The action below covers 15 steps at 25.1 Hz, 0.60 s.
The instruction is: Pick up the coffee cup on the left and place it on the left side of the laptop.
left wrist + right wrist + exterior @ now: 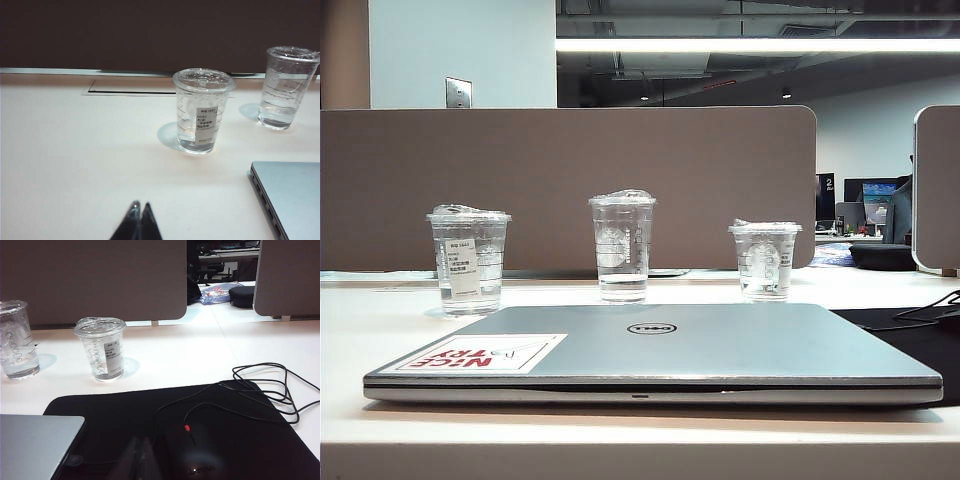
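The coffee cup (468, 262) stands at the left behind the laptop (720, 345). It is a wide clear cup with a white printed label and a crinkled film lid. The closed silver laptop lies flat at the front and bears a red-lettered sticker. In the left wrist view the cup (202, 112) stands upright on the white table, well ahead of my left gripper (140, 204). That gripper's dark fingertips are shut together and hold nothing. The laptop's corner (295, 195) shows beside it. My right gripper (139, 439) hovers shut and empty over a black pad, near another laptop corner (35, 445). Neither gripper shows in the exterior view.
A taller clear cup (622, 248) stands in the middle and a short clear cup (765, 260) to the right. A black mouse pad (225, 440) with a mouse (195, 455) and a looped cable (270, 390) lies right of the laptop. A grey partition (570, 180) backs the table.
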Motion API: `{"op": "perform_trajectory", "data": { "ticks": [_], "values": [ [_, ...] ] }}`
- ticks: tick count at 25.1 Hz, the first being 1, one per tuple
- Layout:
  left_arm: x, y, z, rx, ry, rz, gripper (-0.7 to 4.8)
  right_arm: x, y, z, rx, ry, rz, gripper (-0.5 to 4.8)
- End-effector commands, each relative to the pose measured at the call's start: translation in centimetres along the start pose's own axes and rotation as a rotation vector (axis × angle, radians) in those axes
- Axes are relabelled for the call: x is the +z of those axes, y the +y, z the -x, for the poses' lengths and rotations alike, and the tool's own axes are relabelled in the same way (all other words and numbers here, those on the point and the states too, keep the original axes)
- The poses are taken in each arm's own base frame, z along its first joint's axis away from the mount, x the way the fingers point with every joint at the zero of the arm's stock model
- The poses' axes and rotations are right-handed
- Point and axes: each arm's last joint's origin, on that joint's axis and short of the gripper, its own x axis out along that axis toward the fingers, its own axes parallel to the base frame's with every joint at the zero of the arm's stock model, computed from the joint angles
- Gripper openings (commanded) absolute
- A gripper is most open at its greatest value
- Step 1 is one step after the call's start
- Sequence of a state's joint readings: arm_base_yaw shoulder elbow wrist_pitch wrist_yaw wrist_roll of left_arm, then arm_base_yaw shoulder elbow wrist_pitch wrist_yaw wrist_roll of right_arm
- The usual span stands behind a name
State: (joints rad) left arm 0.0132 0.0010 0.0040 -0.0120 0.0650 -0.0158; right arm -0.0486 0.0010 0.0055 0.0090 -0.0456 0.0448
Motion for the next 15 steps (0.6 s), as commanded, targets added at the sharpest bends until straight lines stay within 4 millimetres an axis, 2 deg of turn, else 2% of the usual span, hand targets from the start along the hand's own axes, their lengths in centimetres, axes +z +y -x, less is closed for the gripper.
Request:
{"op": "perform_trajectory", "data": {
  "ticks": [1,11,15],
  "values": [
    [0.2,0.0,0.0,-0.002,-0.015,-0.002,-0.05,0.0,0.0,0.0,-0.002,-0.015,0.001,-0.05],
    [0.2,0.0,0.0,-0.002,-0.015,-0.002,-0.05,0.0,0.0,0.0,0.003,-0.015,0.001,-0.05],
    [0.2,0.0,0.0,-0.003,-0.016,-0.001,-0.05,-0.6,1.3,-0.4,0.130,0.058,-0.001,-0.05]
  ]
}}
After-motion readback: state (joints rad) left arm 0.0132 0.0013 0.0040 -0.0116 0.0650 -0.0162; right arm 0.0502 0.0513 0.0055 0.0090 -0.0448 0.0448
